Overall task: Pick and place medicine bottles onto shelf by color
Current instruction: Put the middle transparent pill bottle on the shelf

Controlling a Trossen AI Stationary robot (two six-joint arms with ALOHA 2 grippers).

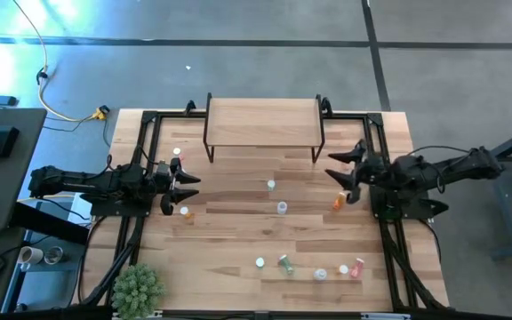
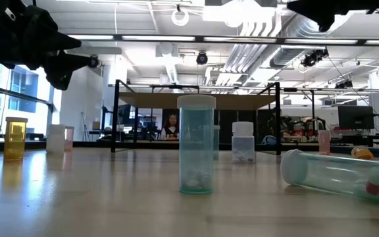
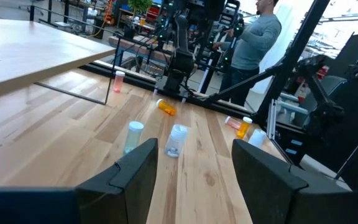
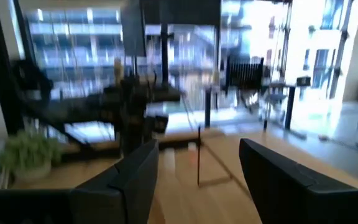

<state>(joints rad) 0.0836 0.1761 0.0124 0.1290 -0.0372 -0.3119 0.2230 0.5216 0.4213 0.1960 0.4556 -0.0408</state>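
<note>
The medicine bottles (image 1: 282, 207) lie scattered across the bench (image 1: 238, 240): a clear one and a green one near the middle, an orange one (image 1: 338, 202) toward the right edge, a green one (image 1: 285, 262) and a pink one (image 1: 357, 268) along the near edge, and a few by the left edge. The shelf (image 1: 263, 123) stands bare at the far edge. My left gripper (image 1: 185, 182) hovers at the left edge, fingers apart, holding nothing. My right gripper (image 1: 343, 169) hangs above the orange bottle, fingers wide and empty.
</note>
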